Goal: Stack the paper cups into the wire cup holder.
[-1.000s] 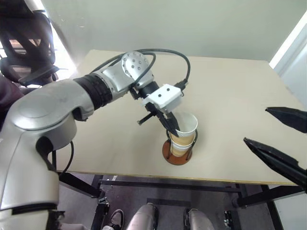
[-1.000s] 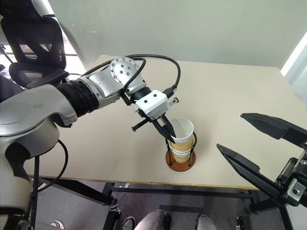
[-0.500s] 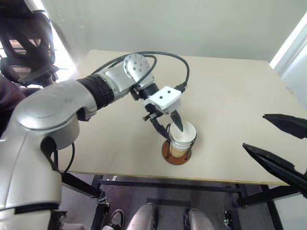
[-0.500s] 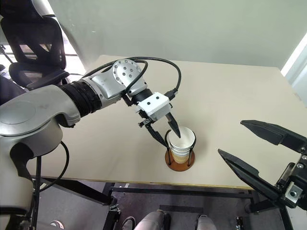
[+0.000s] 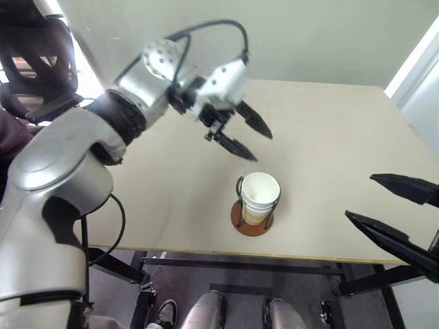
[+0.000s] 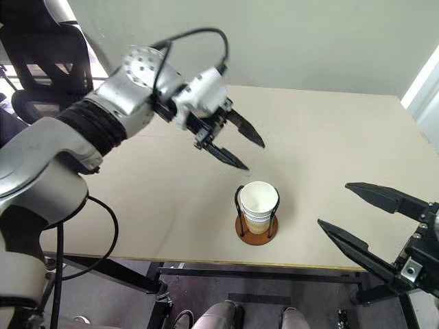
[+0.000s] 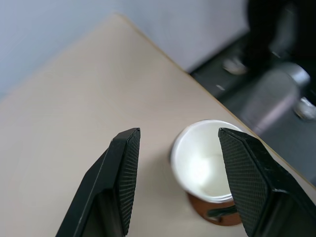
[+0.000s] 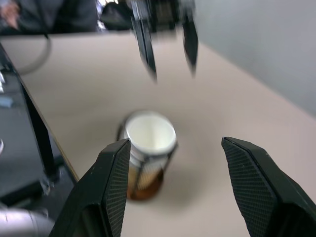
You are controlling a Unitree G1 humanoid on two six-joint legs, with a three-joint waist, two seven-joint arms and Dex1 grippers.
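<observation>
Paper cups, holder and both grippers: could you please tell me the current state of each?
Paper cups: nested in one upright stack inside the holder, top cup empty.
Wire cup holder: upright near the table's front edge, holding the stack between its loops.
Left gripper: open, empty, above and behind the stack, clear of it.
Right gripper: open, empty, off to the stack's right.
Table: bare apart from the holder.

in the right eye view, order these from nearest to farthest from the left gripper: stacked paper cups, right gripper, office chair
1. stacked paper cups in the wire cup holder, just below and to the right of the open left gripper.
2. right gripper, open, at the far right edge.
3. office chair, far left past the table corner.
</observation>
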